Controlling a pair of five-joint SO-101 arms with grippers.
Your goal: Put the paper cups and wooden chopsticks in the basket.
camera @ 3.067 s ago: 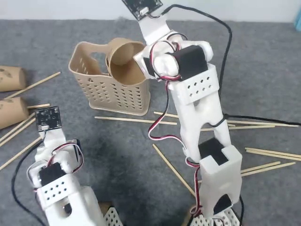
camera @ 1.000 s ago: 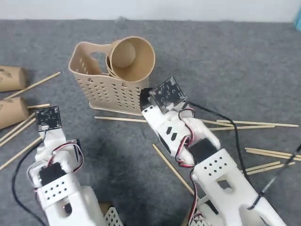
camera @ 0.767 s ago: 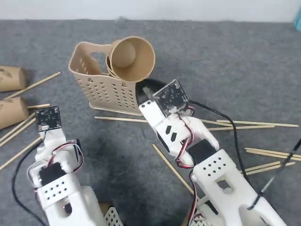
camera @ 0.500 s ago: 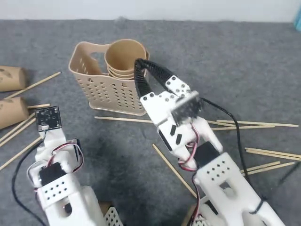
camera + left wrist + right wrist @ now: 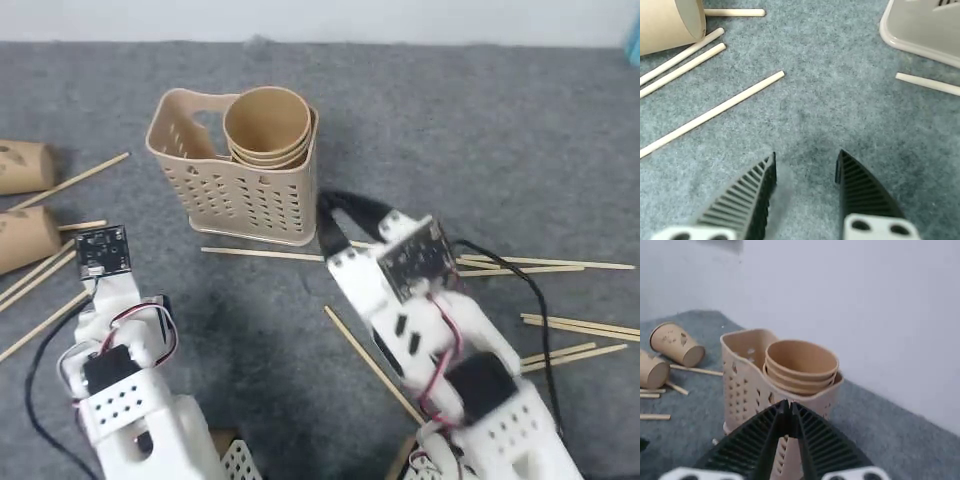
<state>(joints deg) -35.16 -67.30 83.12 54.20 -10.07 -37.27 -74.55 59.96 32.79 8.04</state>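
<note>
At the far left, two brown paper cups (image 5: 22, 200) lie on their sides on the grey felt-covered desk (image 5: 560, 130), one beyond the other, with several thin wooden chopsticks (image 5: 70, 180) scattered around and beside them. Just right of that cluster, the left pincer (image 5: 805, 162) hangs low over bare felt with its jaws spread and nothing between them. In its wrist view, the nearer cup and a few sticks lie just ahead.

Toward the middle stands the beige perforated plastic basket (image 5: 230, 185), upright, holding a nested stack of brown paper cups (image 5: 268, 125) in its right-hand end. The right pincer (image 5: 788, 407) sits in front of the basket with its jaws pressed together and empty.

Farther right, more long pale chopsticks (image 5: 520, 265) lie flat across the felt, some in front of the basket and others out toward the edge.

By my reading, the job is partly done: the stacked cups are in. The two cups at the left remain out, and every chopstick I can see is on the desk, with none visible in the basket.
</note>
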